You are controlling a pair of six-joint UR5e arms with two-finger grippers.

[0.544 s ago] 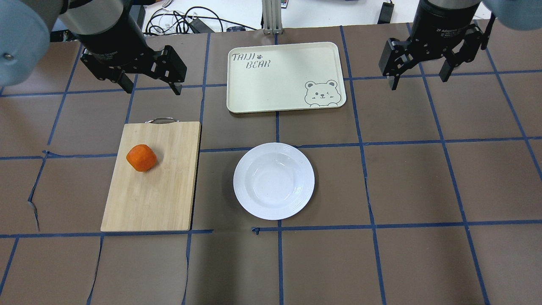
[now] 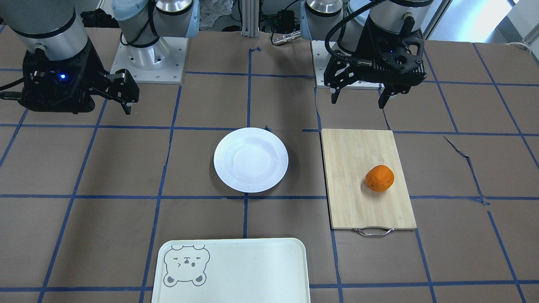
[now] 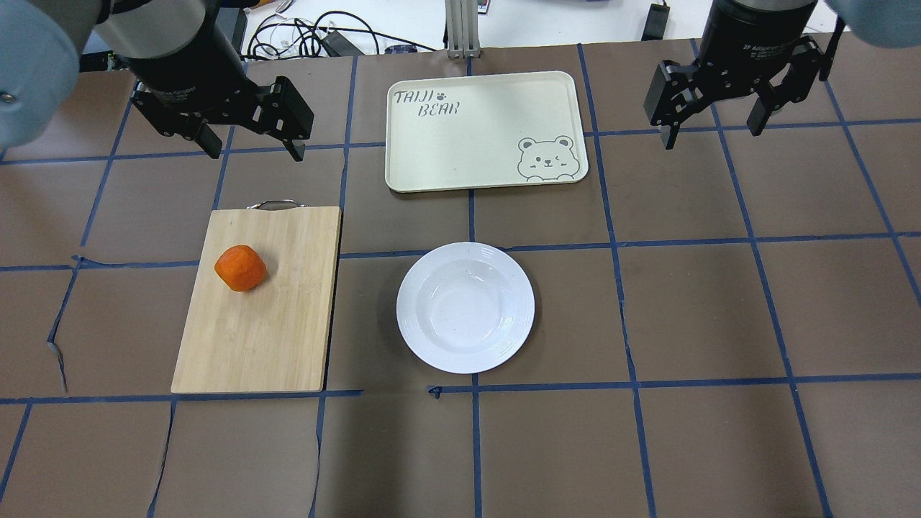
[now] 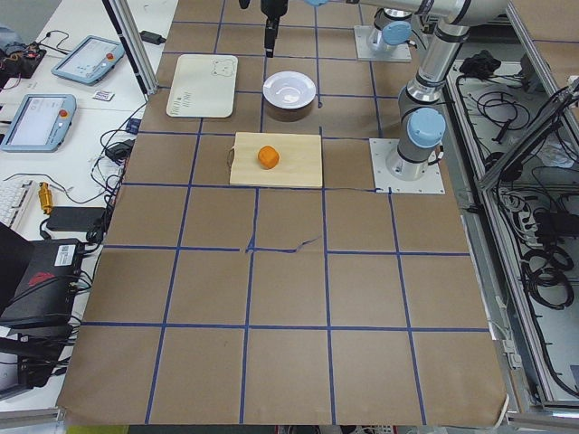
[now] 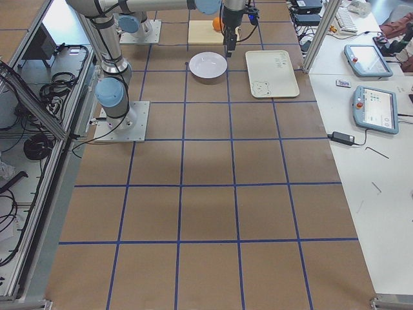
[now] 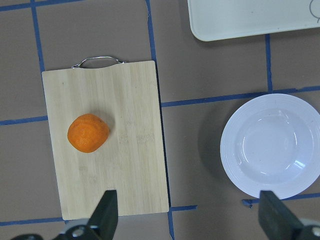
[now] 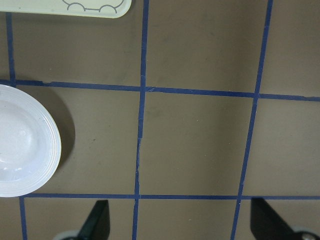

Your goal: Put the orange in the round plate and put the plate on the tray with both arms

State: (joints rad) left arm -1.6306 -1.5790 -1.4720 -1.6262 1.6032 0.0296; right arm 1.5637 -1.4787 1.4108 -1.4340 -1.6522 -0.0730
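On the board (image 3: 273,324), left of the plate (image 3: 465,308), the orange (image 3: 240,267) lay untouched. In the last half second nothing had changed. The left gripper (image 3: 257,152) and right gripper (image 3: 712,137) had each stayed still, fingers spread wide and empty. The orange, the plate and the tray (image 3: 475,137) had not moved, so I judged the task not yet begun. Blue tape gridded the brown table (image 3: 691,302), and cables (image 3: 316,36) lay on the white bench beyond.

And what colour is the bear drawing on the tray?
Grey, on the cream tray; clearest in the overhead exterior view.
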